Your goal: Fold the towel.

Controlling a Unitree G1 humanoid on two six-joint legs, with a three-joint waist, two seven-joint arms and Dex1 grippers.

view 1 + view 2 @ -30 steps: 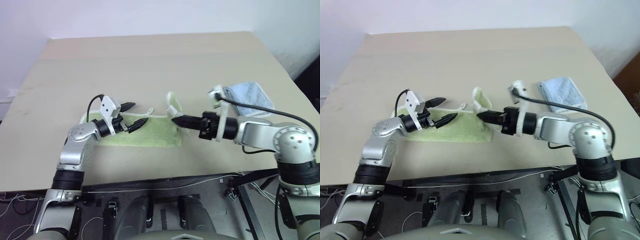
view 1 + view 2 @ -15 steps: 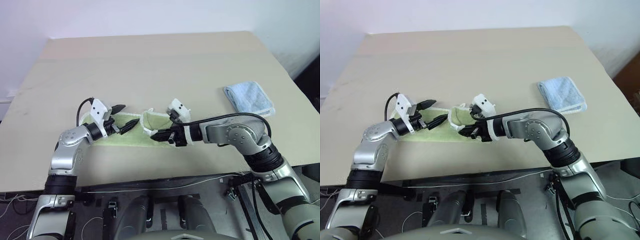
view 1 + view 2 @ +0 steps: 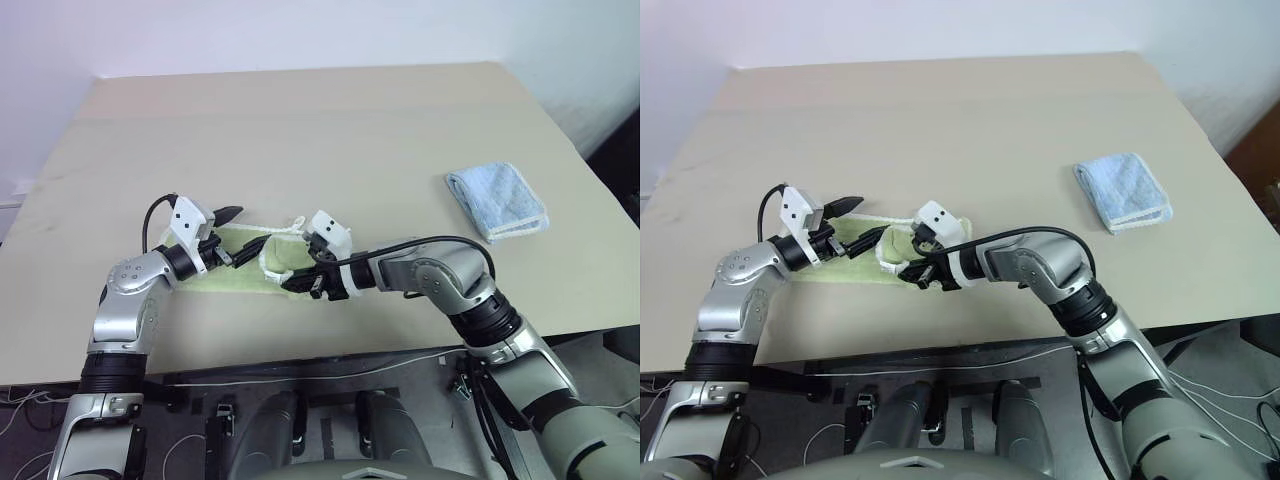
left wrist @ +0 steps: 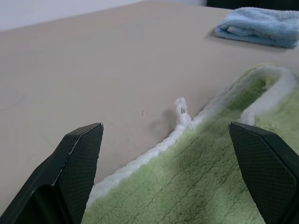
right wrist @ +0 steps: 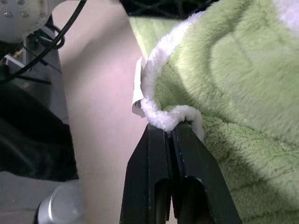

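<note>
Towel (image 3: 240, 272) of light-green terry, edged in white stitching, lies near the front edge of a beige table (image 3: 320, 130), its right end drawn up and doubled back over the rest. Closed tight on that white edging is the right gripper (image 5: 174, 135), its two black fingers pressed together with the hem pinched between their tips; seen from the head, this gripper (image 3: 290, 283) reaches in from the right and points left across the cloth, low over the folded-over end. At the towel's left end the left gripper (image 3: 242, 228) hangs with its fingers spread wide and nothing between them, one finger (image 4: 77, 161) over bare table just past the far hem, the other (image 4: 264, 163) over the green pile. A small white loop (image 4: 181, 109) stands up from the far edge of the towel, between those spread fingers and a little beyond them. Well apart, toward the table's right side, a light-blue folded cloth (image 3: 497, 198) sits by itself. A black cable (image 3: 150, 215) arcs up from the left wrist.
</note>
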